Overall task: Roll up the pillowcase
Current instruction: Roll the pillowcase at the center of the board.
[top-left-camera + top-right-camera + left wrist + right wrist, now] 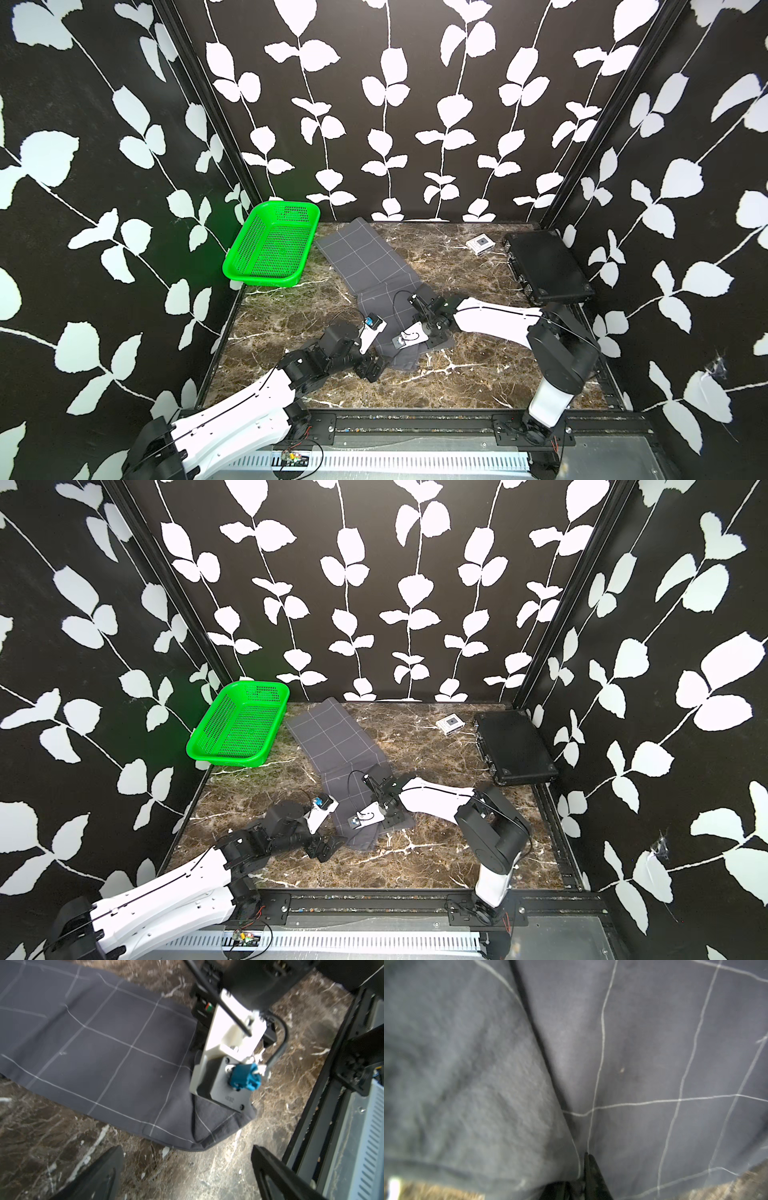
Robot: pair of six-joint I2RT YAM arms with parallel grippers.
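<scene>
The pillowcase (365,262) (332,742) is dark grey cloth with thin white grid lines. It lies as a long narrow strip, running from beside the basket towards the front middle. Its near end (207,1126) is folded and rumpled. My right gripper (434,340) (390,818) sits low on that near end. In the right wrist view its fingers (591,1169) stand close together with a fold of cloth (633,1043) running between them, and blur hides whether they pinch it. My left gripper (372,370) (324,848) (187,1157) is wide open over bare table, just short of the strip's end.
A green mesh basket (270,245) stands at the back left, touching the strip's far end. A rigid black case (548,266) lies at the back right, with a small white box (480,244) beside it. A black rail (415,419) bounds the marble table's front edge.
</scene>
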